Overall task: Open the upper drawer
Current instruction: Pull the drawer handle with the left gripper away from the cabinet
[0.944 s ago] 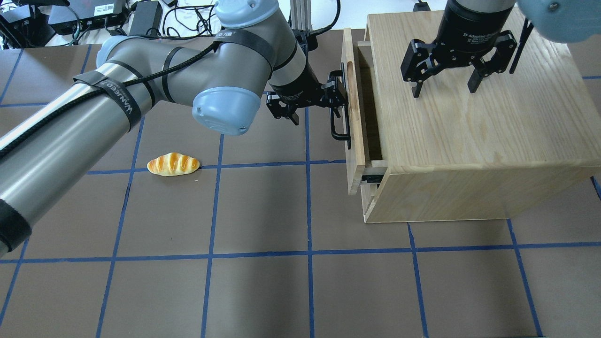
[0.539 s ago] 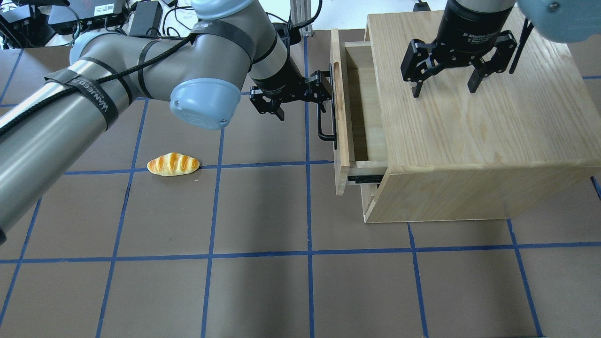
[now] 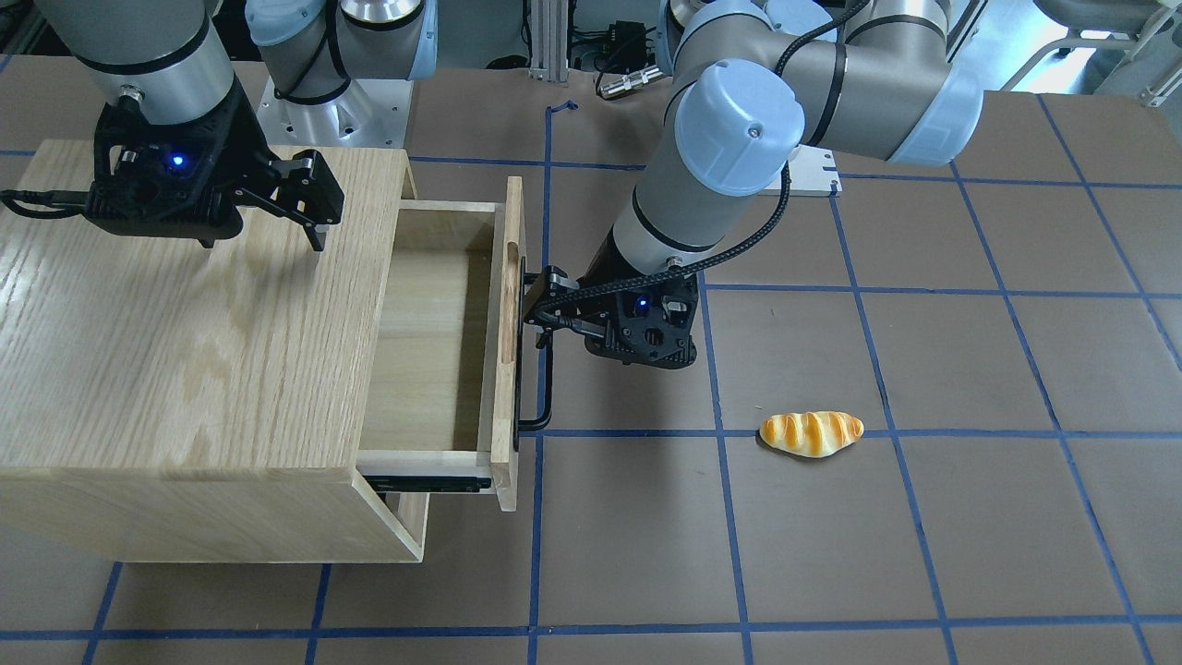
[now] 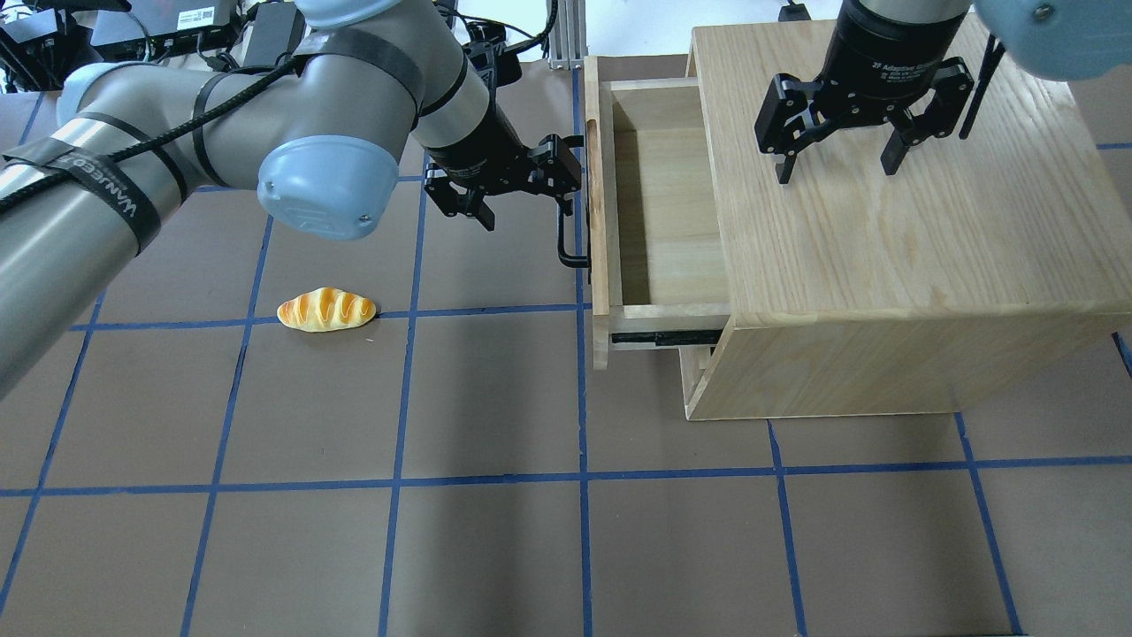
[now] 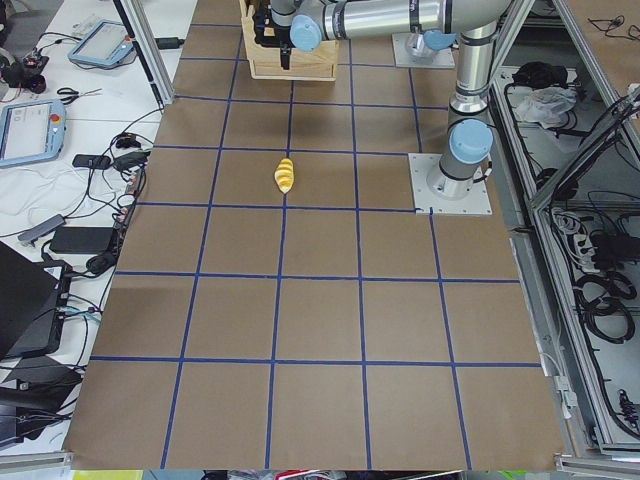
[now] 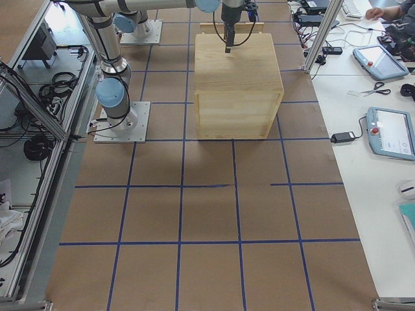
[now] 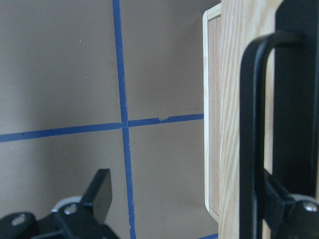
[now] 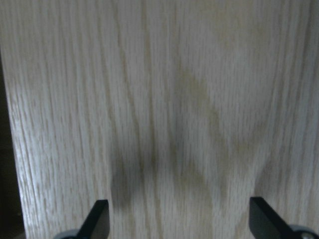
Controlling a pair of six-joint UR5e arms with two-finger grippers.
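Observation:
The upper drawer (image 4: 663, 230) of the light wooden cabinet (image 4: 884, 248) stands pulled well out, its inside bare; it also shows in the front view (image 3: 425, 360). Its black bar handle (image 4: 566, 239) runs along the front panel (image 4: 600, 221). My left gripper (image 4: 529, 208) is open, with one finger hooked behind the handle (image 7: 249, 124) and the other out over the table. My right gripper (image 4: 836, 168) is open and empty, hovering just over the cabinet top (image 8: 174, 99).
A toy bread roll (image 4: 326, 310) lies on the brown mat with blue grid tape, left of the drawer. The lower cabinet front (image 4: 699, 372) stays closed beneath. Cables and electronics (image 4: 177, 35) lie beyond the table's far edge.
The drawer has slid further out of the cabinet. My left gripper moved with the handle, away from the cabinet. The right gripper has not moved.

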